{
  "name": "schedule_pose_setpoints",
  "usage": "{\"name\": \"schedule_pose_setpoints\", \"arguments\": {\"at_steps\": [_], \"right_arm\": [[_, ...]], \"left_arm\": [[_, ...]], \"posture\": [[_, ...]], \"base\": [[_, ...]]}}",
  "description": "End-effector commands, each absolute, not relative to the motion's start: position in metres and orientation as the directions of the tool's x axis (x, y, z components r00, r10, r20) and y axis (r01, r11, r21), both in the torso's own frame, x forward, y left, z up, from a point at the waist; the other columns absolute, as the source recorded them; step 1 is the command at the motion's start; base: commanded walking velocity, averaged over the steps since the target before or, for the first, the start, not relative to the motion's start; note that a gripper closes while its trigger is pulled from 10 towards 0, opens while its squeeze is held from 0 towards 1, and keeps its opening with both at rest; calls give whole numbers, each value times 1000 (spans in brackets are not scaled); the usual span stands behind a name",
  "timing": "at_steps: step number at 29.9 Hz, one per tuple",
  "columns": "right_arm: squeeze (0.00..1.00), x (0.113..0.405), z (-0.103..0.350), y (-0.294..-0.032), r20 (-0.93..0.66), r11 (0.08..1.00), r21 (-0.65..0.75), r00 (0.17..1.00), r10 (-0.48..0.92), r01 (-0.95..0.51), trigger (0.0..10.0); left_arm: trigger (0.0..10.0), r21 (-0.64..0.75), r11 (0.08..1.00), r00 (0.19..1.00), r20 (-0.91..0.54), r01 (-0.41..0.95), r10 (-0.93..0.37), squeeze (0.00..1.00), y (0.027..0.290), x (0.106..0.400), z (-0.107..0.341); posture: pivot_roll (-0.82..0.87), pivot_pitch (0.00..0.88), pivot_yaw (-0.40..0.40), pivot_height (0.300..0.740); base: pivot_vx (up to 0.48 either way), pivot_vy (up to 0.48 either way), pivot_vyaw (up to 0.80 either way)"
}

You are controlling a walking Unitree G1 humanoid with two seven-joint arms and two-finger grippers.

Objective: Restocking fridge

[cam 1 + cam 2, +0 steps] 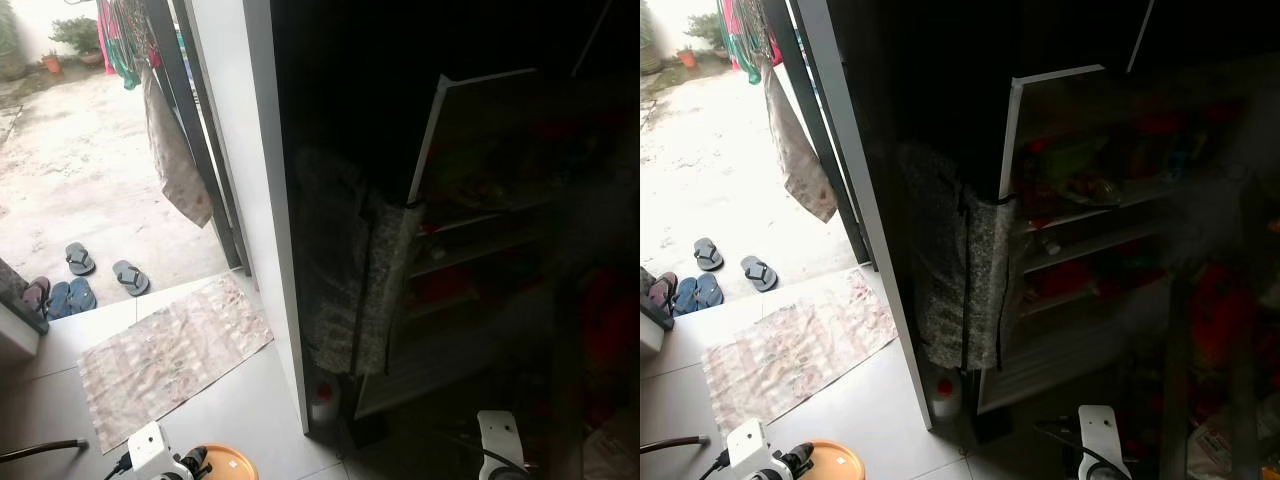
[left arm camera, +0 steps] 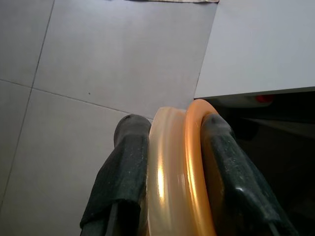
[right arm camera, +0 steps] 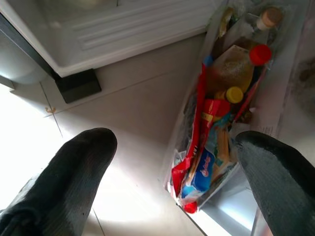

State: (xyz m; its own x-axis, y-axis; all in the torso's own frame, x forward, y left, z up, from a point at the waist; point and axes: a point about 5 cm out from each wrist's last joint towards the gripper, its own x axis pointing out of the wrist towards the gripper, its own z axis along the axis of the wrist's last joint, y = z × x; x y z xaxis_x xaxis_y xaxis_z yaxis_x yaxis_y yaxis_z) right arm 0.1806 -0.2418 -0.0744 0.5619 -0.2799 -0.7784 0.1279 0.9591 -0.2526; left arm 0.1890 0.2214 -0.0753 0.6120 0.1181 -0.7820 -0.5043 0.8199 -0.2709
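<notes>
The fridge [image 1: 1080, 230] stands open and dark ahead, its shelves [image 1: 1090, 210] holding red and green items; a patterned cloth [image 1: 960, 290] hangs over its near side. My left gripper [image 2: 172, 123] is low at the front left, shut on a round translucent container with an orange lid; the orange lid [image 1: 228, 464] also shows in the left eye view. My right gripper [image 3: 177, 142] hangs open above the floor beside the fridge door's shelf [image 3: 221, 123], which is packed with capped bottles and packets.
A patterned mat [image 1: 170, 350] lies on the tiles by the doorway to a bright yard, with sandals [image 1: 100, 275] outside. A cloth [image 1: 180, 160] hangs at the white door frame [image 1: 250, 200]. A small red-capped bottle [image 1: 322, 400] stands at the fridge's foot.
</notes>
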Motion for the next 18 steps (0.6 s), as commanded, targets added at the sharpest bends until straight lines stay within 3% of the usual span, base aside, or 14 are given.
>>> {"name": "schedule_pose_setpoints", "arguments": {"at_steps": [1, 6, 11, 18], "right_arm": [[0, 175, -77, -244, -788, 954, -266, 539, -298, 140, 10000], [0, 169, -78, -248, -788, 944, -276, 520, -331, 184, 10000], [0, 164, -78, -255, -790, 895, -163, 488, -370, 415, 10000], [0, 168, -76, -251, -752, 925, -114, 577, -318, 362, 10000]], "left_arm": [[10000, -247, 823, 568, -816, -511, 108, 0, 221, 177, -82], [10000, -243, 824, 568, -815, -512, 112, 0, 223, 176, -82], [10000, -241, 825, 569, -814, -511, 115, 0, 224, 176, -81], [10000, -238, 829, 569, -814, -507, 114, 0, 225, 176, -81]], "posture": [[-29, 56, 20, 740], [-30, 57, 22, 740], [-27, 56, 24, 740], [-29, 59, 28, 740]], "base": [[0, 0, 0], [0, 0, 0], [0, 0, 0], [0, 0, 0]]}}
